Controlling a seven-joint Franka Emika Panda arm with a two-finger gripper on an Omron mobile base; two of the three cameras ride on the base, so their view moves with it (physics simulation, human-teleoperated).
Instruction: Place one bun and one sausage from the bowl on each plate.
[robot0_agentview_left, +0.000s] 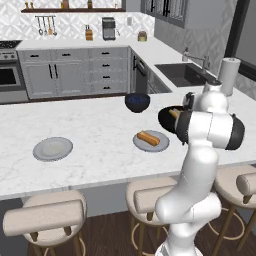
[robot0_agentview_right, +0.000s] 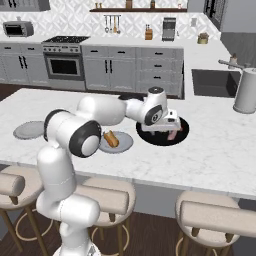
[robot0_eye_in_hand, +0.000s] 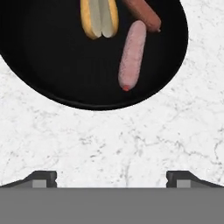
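Here, a white marble desk (robot0_agentview_left: 95, 145) with grey veining is seen running across a grey kitchen, and the black bowl (robot0_eye_in_hand: 52, 70) on it is taken as the landmark. Inside the bowl a split golden bun (robot0_eye_in_hand: 99, 17) is seen lying beside a pale pink sausage (robot0_eye_in_hand: 132, 54), with a darker red sausage (robot0_eye_in_hand: 144, 13) next to that one, near the bowl's rim. Just beside the bowl, on the desk, a grey plate (robot0_agentview_left: 151, 141) is found with a second bun (robot0_agentview_left: 148, 138) lying on it; well apart from the bowl, past that plate, the other grey plate (robot0_agentview_left: 52, 148) is seen bare. A dark blue bowl (robot0_agentview_left: 137, 102) stands near the black bowl, on the side towards the cabinets. The claw (robot0_eye_in_hand: 111, 178) is held over bare marble just outside the bowl's rim, its jaws spread wide with nothing between them. Beyond the bowl a sink (robot0_agentview_right: 215, 82) is set into the far counter, with a white paper-towel roll (robot0_agentview_right: 246, 91) beside it. Further off, grey cabinets (robot0_agentview_right: 130, 70), an oven (robot0_agentview_right: 64, 64) and a patterned wall with hanging utensils (robot0_agentview_right: 113, 22) are visible. Padded stools (robot0_agentview_left: 45, 217) are lined up along the desk's near edge, below the bowl. No writing or brand can be read.
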